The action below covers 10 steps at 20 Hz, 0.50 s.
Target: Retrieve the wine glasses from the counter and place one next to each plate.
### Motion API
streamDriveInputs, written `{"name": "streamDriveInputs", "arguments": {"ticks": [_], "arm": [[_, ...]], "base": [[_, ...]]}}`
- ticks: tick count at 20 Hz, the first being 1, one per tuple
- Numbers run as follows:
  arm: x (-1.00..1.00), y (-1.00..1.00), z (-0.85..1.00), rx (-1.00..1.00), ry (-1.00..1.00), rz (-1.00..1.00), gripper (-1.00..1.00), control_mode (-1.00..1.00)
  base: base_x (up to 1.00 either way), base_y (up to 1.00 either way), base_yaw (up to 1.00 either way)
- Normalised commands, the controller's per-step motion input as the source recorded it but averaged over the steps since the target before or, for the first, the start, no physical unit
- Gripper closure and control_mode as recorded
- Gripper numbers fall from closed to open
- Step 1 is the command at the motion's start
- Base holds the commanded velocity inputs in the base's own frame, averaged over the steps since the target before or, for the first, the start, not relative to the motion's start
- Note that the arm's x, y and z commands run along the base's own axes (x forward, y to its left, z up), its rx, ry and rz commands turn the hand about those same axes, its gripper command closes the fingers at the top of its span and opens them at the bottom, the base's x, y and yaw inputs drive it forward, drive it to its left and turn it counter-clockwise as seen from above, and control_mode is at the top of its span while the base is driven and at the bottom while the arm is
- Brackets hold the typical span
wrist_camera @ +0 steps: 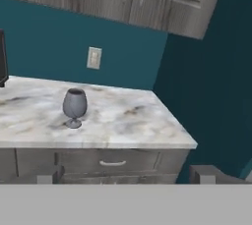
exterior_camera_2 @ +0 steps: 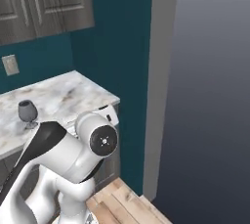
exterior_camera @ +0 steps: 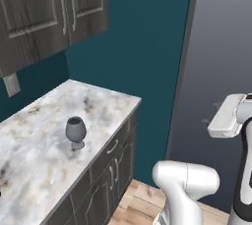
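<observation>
arm [exterior_camera_2: 68, 157]: white, smooth, round | joints: dark, one black round cap with a small dot | hand: white

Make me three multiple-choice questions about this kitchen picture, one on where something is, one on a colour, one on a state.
1. Where does the wine glass stand?
A. on the marble counter
B. on the wooden floor
C. inside a wall cabinet

2. What colour is the wall behind the counter?
A. white
B. teal
C. yellow

3. How is the glass standing?
A. lying on its side
B. upside down
C. upright on its foot

Answers:
1 A, its foot rests on the marble top.
2 B, the wall around the outlet is dark teal.
3 C, the bowl's opening faces up above the stem.
</observation>
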Motion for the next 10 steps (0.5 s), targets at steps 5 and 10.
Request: {"name": "streamDriveInputs", "arguments": {"ticks": [5, 10], "arm": [[0.00, 0.00, 0.00, 0.00, 0.00, 0.00, -1.00, 1.00], [0.00, 0.00, 0.00, 0.00, 0.00, 0.00, -1.00, 1.00]], "base": [[0.34, 0.00, 0.45], [0.52, 0.01, 0.49]]}}
